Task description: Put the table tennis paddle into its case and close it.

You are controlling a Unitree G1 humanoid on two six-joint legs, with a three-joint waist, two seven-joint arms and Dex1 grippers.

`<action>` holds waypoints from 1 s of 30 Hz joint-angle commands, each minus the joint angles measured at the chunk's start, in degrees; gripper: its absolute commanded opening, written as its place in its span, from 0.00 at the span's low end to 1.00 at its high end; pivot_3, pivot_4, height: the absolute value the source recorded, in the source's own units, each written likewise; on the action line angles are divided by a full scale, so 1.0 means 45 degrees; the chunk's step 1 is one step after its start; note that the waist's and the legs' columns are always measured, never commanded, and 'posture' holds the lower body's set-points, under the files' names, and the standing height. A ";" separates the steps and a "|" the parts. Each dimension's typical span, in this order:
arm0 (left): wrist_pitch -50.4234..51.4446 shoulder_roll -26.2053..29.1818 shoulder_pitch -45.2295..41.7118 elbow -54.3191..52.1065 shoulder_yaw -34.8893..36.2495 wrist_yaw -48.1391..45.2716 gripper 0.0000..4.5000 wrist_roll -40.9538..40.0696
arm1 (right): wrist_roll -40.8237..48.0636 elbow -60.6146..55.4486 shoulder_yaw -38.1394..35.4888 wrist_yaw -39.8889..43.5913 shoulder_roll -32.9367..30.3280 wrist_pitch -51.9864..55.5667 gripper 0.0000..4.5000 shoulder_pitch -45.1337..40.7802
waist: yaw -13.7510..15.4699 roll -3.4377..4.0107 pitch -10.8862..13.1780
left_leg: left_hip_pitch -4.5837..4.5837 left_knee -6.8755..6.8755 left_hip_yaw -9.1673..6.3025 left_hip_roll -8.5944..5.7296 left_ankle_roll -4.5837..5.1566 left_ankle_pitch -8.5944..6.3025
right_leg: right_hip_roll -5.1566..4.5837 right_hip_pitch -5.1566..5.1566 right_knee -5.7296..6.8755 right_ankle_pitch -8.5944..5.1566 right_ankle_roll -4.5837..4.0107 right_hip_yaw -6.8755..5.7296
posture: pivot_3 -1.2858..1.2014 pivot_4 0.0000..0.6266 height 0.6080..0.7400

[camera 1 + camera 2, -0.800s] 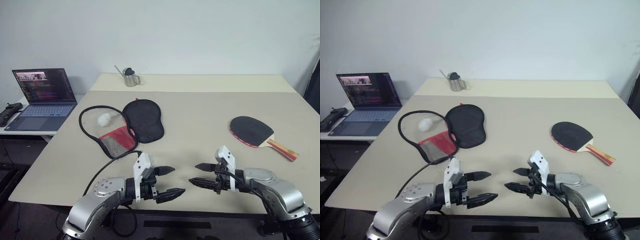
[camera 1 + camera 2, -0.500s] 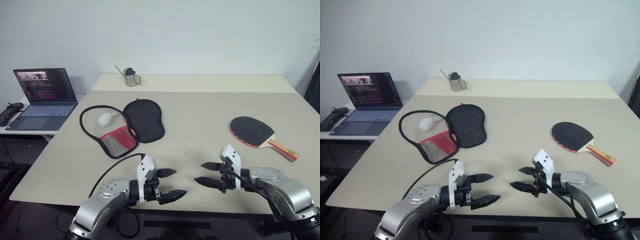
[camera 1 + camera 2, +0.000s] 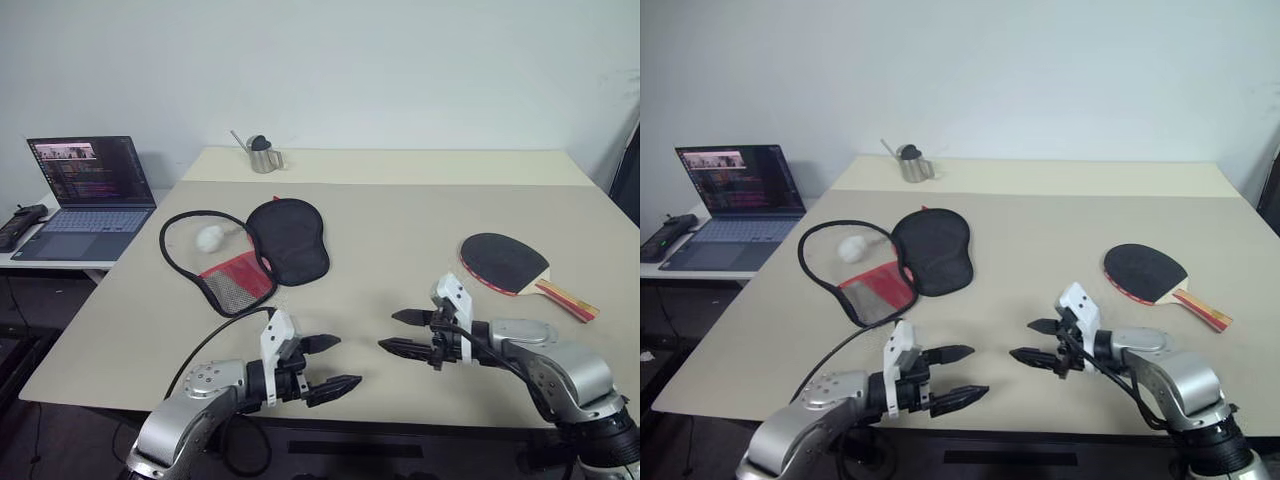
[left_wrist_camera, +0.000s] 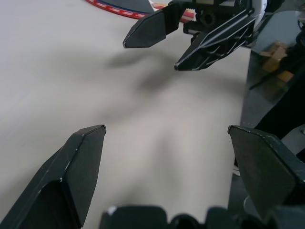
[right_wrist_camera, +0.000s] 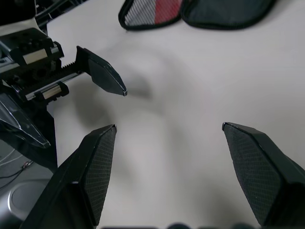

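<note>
1. Two grippers hover low over the near edge of the beige table [image 3: 400, 215], tips turned toward each other with bare tabletop between them.
2. Left gripper [image 3: 326, 365]: its jaws stand wide apart and hold nothing; one black finger sits higher than the other.
3. Right gripper [image 3: 402, 332]: its jaws are also spread and empty, pointing toward the left gripper's tips, near them but apart.
4. Table tennis paddle [image 3: 505, 262]: it lies flat, black face up, beyond the right gripper's jaws and off to their outer side, well apart from them. Its striped handle points toward the table's right edge.
5. Case [image 3: 288, 238]: it lies unzipped and spread open, beyond the left gripper's jaws, well apart from them. The dark half lies nearer the table's middle; the other half, with its black rim and red-and-mesh pocket, lies to the left.
6. White ball [image 3: 209, 238]: it rests inside the open left half of the case.
7. Small metal pitcher [image 3: 262, 155]: it stands at the far side of the table, far past both sets of jaws.
8. Open laptop [image 3: 88, 192]: it sits on a lower side table, out beyond the left gripper.
</note>
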 commanded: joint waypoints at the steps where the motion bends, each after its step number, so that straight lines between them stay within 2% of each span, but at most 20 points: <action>1: -0.0278 0.0052 -0.0441 0.0128 0.0638 0.0008 1.00 -0.0188 | 0.0347 -0.0047 -0.0128 0.0066 0.0103 0.0103 0.86 -0.0628 | 0.0008 0.0000 0.0000 | 0.0000 0.0000 -0.0001 0.0000 0.0000 0.0000 | 0.0000 0.0000 -0.0001 0.0000 0.0000 -0.0001 | 0.52 0.24 1.00; 8: -0.0769 0.0250 -0.1751 0.1396 0.1728 0.0027 1.00 -0.0125 | 0.0470 0.0569 -0.0347 -0.0329 0.0812 -0.0024 0.86 -0.1457 | 0.0004 -0.0001 0.0001 | -0.0003 -0.0002 -0.0003 -0.0002 -0.0003 -0.0001 | 0.0000 -0.0002 -0.0003 0.0000 0.0000 -0.0003 | 0.52 0.24 1.00; 18: -0.1328 0.0840 -0.3310 0.3486 0.3392 0.0873 1.00 0.0478 | -0.0366 0.2967 -0.0099 -0.1932 0.3009 -0.0838 0.86 -0.3783 | -0.0158 -0.0001 0.0001 | -0.0007 -0.0002 -0.0006 -0.0002 -0.0014 -0.0002 | 0.0003 -0.0019 0.0000 0.0003 -0.0003 0.0003 | 0.52 0.24 1.00; 25: -0.1496 0.1279 -0.3226 0.3921 0.4148 0.1342 1.00 0.0769 | -0.1404 0.4548 0.0683 -0.2262 0.4228 -0.1509 0.86 -0.4869 | -0.0227 0.0000 0.0000 | -0.0018 -0.0006 0.0004 0.0000 -0.0023 -0.0002 | 0.0009 -0.0067 0.0022 0.0004 -0.0006 0.0033 | 0.52 0.24 1.00; 30: -0.0978 0.1255 -0.2566 0.3352 0.4662 0.1881 1.00 0.0530 | -0.1509 0.4491 0.0973 -0.1523 0.4084 -0.1872 0.86 -0.4736 | -0.0218 0.0000 0.0000 | -0.0030 -0.0005 0.0016 0.0000 -0.0025 -0.0004 | 0.0007 -0.0086 0.0024 0.0005 -0.0006 0.0048 | 0.52 0.24 1.00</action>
